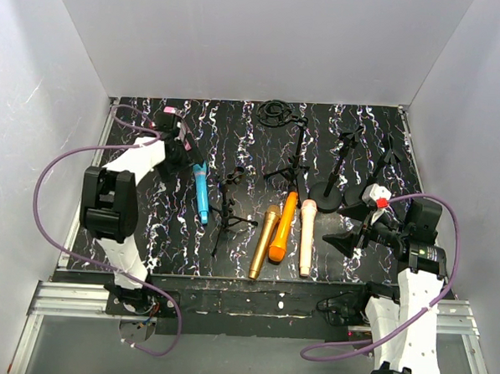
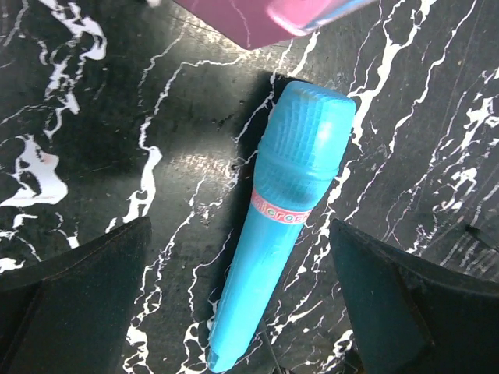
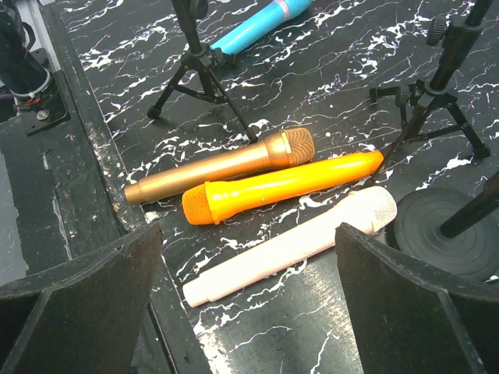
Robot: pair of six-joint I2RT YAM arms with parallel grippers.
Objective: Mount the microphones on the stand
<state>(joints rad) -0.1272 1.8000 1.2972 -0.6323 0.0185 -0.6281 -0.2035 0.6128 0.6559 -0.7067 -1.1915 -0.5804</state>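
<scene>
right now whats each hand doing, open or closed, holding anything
Left hand: open, holding nothing, above the cyan-blue microphone.
Right hand: open, holding nothing.

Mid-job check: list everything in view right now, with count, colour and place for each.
blue microphone: one, cyan-blue, lying flat left of centre
other microphones: three, gold, orange, pale pink, flat side by side near centre front
stands: several, black, centre to right; exact count unclear
block: one, pink, just past the blue microphone's head
table: one, black with white veins, under everything
left fingers: two, black, open, either side of the blue microphone
right fingers: two, black, open, to the right of the three microphones
</scene>
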